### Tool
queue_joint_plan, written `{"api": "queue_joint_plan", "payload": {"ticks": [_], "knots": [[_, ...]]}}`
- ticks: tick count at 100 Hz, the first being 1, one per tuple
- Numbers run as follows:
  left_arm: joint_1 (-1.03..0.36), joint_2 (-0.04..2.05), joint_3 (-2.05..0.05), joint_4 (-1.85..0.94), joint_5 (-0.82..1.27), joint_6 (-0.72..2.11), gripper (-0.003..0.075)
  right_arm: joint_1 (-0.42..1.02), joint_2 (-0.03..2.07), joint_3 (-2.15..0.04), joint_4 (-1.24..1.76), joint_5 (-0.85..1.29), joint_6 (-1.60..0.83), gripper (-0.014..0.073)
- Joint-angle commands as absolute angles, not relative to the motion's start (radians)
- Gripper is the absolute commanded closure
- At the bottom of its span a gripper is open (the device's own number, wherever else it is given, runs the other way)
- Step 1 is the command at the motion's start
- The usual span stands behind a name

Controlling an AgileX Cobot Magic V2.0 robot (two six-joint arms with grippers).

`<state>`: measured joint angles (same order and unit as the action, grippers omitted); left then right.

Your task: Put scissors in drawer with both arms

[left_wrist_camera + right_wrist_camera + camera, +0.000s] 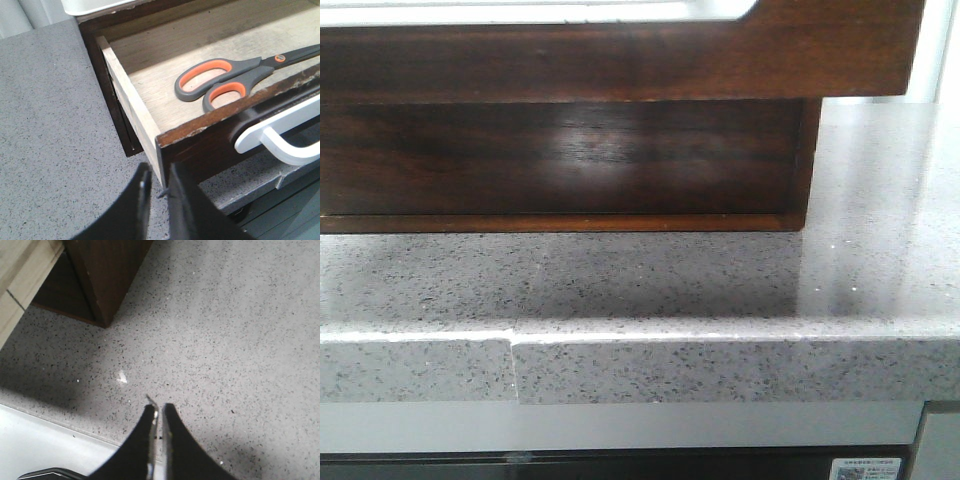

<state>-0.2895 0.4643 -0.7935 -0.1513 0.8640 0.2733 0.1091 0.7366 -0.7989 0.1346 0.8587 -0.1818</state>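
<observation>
The drawer (620, 60) is dark reddish-brown and fills the top of the front view, pulled out over the counter. In the left wrist view the drawer (131, 102) stands open. Scissors (220, 80) with grey and orange handles lie flat on its pale floor. My left gripper (159, 182) is shut and empty, just in front of the near corner of the drawer front, low over the counter. My right gripper (159, 410) is shut and empty above the counter near its front edge. A dark wooden corner (100, 270) is beyond it. Neither gripper shows in the front view.
The grey speckled counter (720, 290) carries the dark wooden cabinet body (570, 160) under the drawer. A white handle (280, 135) is fixed on the drawer front. A white object (95, 5) sits on top of the cabinet. The counter's front edge (620, 345) runs across below.
</observation>
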Motion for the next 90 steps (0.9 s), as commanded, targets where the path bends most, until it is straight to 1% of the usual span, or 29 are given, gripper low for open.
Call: {"api": "queue_joint_plan", "payload": {"ticks": [1,67,74,81,90], "knots": [[-0.297,0.474,-0.826,-0.164,0.79,0.271,0.074,0.102,0.733,-0.823,0.138,0.779,-0.181,0.0662],[-0.297,0.474,-0.824,-0.158,0.804,0.269,0.0741,0.102,0.733,-0.823,0.139,0.802,-0.181,0.0662],[-0.281,0.472,-0.822,-0.132,0.802,0.269,0.0741,0.102,0.733,-0.823,0.139,0.802,-0.181,0.0662],[-0.249,0.452,-0.787,-0.111,0.755,0.267,0.0741,0.102,0.733,-0.823,0.139,0.802,-0.181,0.0662],[-0.191,0.385,-0.676,-0.092,0.603,0.261,0.0741,0.102,0.733,-0.823,0.139,0.802,-0.181,0.0662]]}}
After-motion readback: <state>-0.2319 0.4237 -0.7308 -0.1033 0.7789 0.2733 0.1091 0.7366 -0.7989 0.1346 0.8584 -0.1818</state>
